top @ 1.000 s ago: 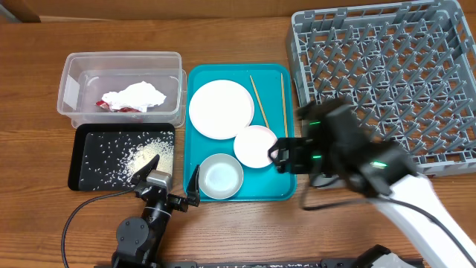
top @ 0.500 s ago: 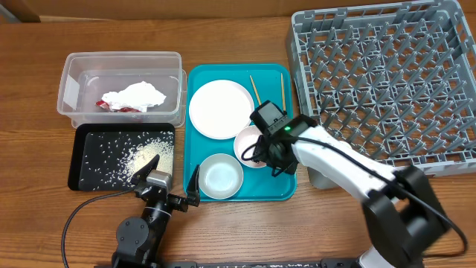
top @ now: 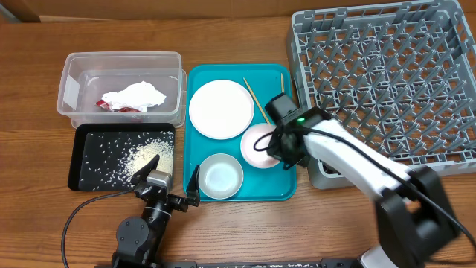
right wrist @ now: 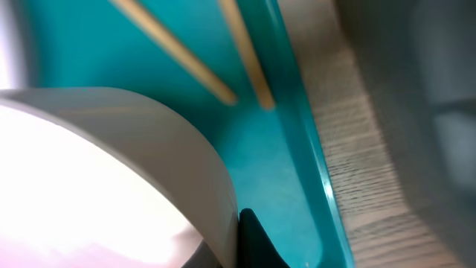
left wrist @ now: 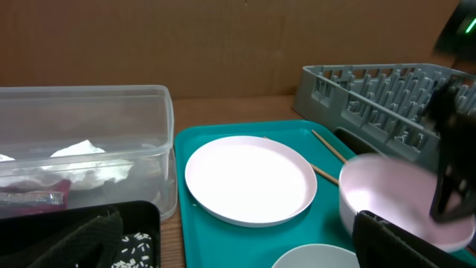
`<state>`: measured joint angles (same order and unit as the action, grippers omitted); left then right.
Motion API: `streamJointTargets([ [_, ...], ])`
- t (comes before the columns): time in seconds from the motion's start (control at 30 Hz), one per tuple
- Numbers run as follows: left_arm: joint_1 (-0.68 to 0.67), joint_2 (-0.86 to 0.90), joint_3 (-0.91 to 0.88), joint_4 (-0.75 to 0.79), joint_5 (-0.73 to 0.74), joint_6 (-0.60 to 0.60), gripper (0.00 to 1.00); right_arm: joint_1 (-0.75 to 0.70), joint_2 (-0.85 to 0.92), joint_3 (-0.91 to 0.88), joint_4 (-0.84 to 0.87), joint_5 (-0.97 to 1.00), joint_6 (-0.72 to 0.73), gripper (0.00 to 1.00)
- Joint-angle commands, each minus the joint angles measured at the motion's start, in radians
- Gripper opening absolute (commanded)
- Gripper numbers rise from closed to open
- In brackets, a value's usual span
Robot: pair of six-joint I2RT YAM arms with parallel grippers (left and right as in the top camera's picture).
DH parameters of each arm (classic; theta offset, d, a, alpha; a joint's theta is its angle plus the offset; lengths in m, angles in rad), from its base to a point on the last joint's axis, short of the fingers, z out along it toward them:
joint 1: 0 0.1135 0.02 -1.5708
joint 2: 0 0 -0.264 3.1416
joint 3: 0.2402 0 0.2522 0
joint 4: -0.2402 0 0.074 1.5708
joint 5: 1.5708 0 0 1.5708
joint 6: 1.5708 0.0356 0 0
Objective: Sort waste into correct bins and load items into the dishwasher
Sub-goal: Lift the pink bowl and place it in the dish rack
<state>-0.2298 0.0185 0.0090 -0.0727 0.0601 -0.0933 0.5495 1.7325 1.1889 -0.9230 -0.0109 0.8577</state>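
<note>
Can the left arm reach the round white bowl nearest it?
Probably yes: the open left gripper sits just beside that round white bowl on the teal plastic tray, nothing between them. The right gripper grips the smaller white bowl.

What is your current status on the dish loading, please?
Left claw open, idle beside the black tray. Right claw shut on the small bowl rim, over the teal tray. Chopsticks right beside the bowl.
</note>
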Motion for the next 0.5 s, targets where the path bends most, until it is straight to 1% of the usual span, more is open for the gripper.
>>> streamJointTargets([
  [0.0, -0.005, -0.005, -0.004, 0.000, 0.004, 0.012, 1.00, -0.008, -0.185, 0.089, 0.002, 0.084, -0.193, 0.04],
  [0.1, -0.005, -0.005, -0.004, 0.000, 0.004, 0.012, 1.00, -0.013, -0.302, 0.121, -0.006, 0.198, -0.306, 0.04],
  [0.17, -0.005, -0.005, -0.004, 0.000, 0.004, 0.012, 1.00, -0.018, -0.372, 0.125, -0.006, 0.343, -0.334, 0.04],
  [0.3, -0.005, -0.005, -0.004, 0.000, 0.004, 0.012, 1.00, -0.028, -0.462, 0.125, -0.023, 0.726, -0.336, 0.04],
  [0.33, -0.005, -0.005, -0.004, 0.000, 0.004, 0.012, 1.00, -0.036, -0.469, 0.125, -0.030, 0.921, -0.336, 0.04],
  [0.47, -0.005, -0.005, -0.004, 0.000, 0.004, 0.012, 1.00, -0.075, -0.434, 0.119, -0.021, 1.208, -0.335, 0.04],
])
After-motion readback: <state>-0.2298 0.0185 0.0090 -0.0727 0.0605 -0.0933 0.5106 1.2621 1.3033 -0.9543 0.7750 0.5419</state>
